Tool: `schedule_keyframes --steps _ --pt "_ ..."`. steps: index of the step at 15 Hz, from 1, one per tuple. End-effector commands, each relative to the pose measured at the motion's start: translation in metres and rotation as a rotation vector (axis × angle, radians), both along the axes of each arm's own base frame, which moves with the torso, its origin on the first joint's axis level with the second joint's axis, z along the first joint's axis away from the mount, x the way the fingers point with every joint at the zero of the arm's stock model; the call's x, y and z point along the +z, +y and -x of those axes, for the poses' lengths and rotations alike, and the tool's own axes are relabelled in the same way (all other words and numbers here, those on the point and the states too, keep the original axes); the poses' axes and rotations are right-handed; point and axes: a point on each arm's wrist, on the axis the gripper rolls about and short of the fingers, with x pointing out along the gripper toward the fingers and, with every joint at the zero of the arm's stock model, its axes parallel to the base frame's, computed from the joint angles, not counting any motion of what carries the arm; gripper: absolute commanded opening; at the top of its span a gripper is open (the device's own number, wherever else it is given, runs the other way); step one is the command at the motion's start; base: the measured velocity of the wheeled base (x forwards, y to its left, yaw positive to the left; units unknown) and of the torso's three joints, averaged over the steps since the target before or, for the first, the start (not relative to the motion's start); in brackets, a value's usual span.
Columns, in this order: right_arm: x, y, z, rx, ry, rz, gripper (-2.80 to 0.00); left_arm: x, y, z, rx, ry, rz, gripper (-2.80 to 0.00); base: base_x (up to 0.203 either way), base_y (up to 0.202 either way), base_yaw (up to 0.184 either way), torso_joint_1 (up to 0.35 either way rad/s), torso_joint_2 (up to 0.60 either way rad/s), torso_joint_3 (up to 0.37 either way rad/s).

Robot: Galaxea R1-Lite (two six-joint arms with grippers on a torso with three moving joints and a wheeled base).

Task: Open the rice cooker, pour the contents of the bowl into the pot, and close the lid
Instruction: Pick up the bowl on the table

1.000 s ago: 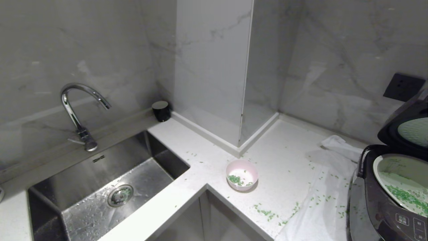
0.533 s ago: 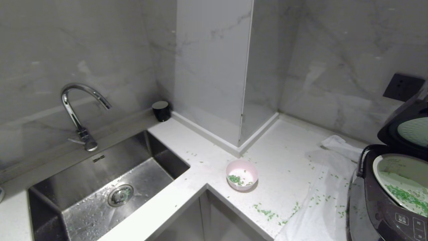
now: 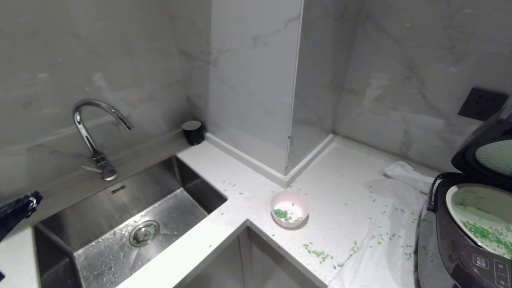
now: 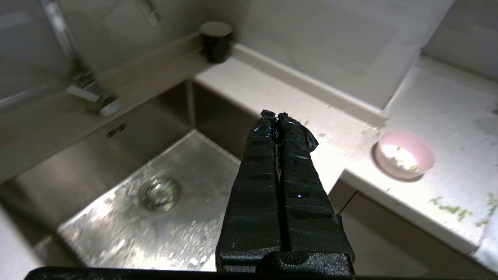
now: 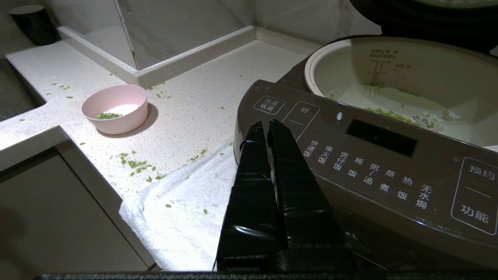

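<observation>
While the bowl (image 3: 289, 208) sits untouched on the worktop (image 3: 344, 188), the left gripper (image 3: 18, 208), fingers pressed together and empty, has just entered view to fetch it.

A steel sink (image 3: 120, 224) is sitting sunk into the white countertop (image 3: 340, 188), its wet floor glistening around the round drain (image 3: 144, 233), and a curved chrome faucet (image 3: 94, 134) is arching over its back edge. A small black cylindrical cup (image 3: 193, 132) is standing in the corner where the counter is meeting the grey marbled wall (image 3: 400, 80). A white cloth (image 3: 384, 248) is lying spread over the counter's right part, and a dark wall socket (image 3: 482, 104) is showing above it.
</observation>
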Motion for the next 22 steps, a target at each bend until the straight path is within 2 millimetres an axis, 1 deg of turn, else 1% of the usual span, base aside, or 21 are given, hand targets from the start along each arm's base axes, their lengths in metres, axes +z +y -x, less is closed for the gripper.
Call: schedule_keyframes --steps 1,3,5,6,11,14,16,18,20,22 --pt "0.0 0.0 0.0 0.0 0.0 0.0 -2.8 0.015 -0.017 -0.067 -0.12 0.124 0.003 -2.8 0.0 0.0 0.0 0.0 0.0 0.0" --pt "0.0 0.0 0.0 0.0 0.0 0.0 -2.8 0.024 -0.039 -0.099 -0.218 0.153 0.017 -2.8 0.0 0.0 0.0 0.0 0.0 0.0" --pt "0.0 0.0 0.0 0.001 0.0 0.0 -2.8 0.024 -0.064 -0.13 -0.291 0.21 0.044 -2.8 0.0 0.0 0.0 0.0 0.0 0.0" --pt "0.0 0.0 0.0 0.0 0.0 0.0 -2.8 0.02 -0.078 -0.147 -0.32 0.247 0.054 -2.8 0.0 0.0 0.0 0.0 0.0 0.0" --pt "0.0 0.0 0.0 0.0 0.0 0.001 -2.8 -0.014 -0.144 -0.234 -0.386 0.394 0.081 -2.8 0.0 0.0 0.0 0.0 0.0 0.0" --pt "0.0 0.0 0.0 0.001 0.0 0.0 -2.8 -0.036 -0.185 -0.276 -0.403 0.438 0.125 -2.8 0.0 0.0 0.0 0.0 0.0 0.0" --pt "0.0 0.0 0.0 0.001 0.0 0.0 -2.8 -0.057 -0.209 -0.294 -0.407 0.48 0.143 -2.8 0.0 0.0 0.0 0.0 0.0 0.0" --pt "0.0 0.0 0.0 0.0 0.0 0.0 -2.8 -0.08 -0.223 -0.305 -0.409 0.522 0.139 -2.8 0.0 0.0 0.0 0.0 0.0 0.0" --pt "0.0 0.0 0.0 0.0 0.0 0.0 -2.8 -0.101 -0.232 -0.31 -0.411 0.561 0.13 -2.8 0.0 0.0 0.0 0.0 0.0 0.0" --pt "0.0 0.0 0.0 0.0 0.0 0.0 -2.8 -0.11 -0.241 -0.31 -0.413 0.59 0.155 -2.8 0.0 0.0 0.0 0.0 0.0 0.0"
